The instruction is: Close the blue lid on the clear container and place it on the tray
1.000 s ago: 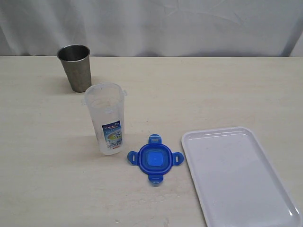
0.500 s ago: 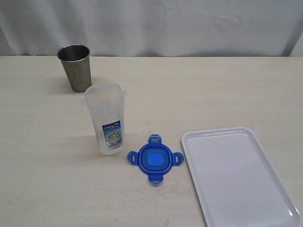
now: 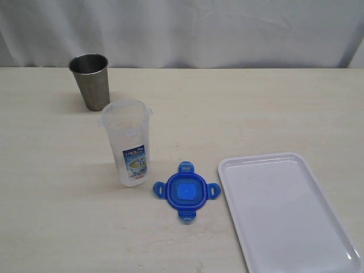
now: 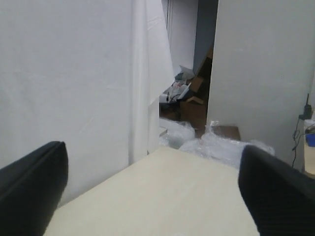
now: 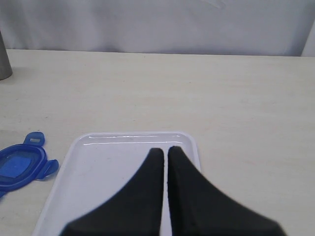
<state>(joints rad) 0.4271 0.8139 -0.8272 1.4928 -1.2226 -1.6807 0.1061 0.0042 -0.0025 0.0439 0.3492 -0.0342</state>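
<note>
The clear container (image 3: 127, 142) stands upright and open-topped left of centre, its blue-and-white label facing the camera. The blue lid (image 3: 186, 191) lies flat on the table just to its right, lighter centre up; its edge also shows in the right wrist view (image 5: 22, 164). The white tray (image 3: 287, 210) lies at the front right. My right gripper (image 5: 165, 150) hovers over the tray (image 5: 113, 162), shut and holding nothing. My left gripper (image 4: 152, 196) is open, far from the objects, facing a table corner. Neither arm shows in the exterior view.
A grey steel cup (image 3: 91, 81) stands at the back left, behind the container; its side shows at the edge of the right wrist view (image 5: 4, 61). A white curtain hangs behind the table. Clutter and plastic bags lie beyond the table corner in the left wrist view.
</note>
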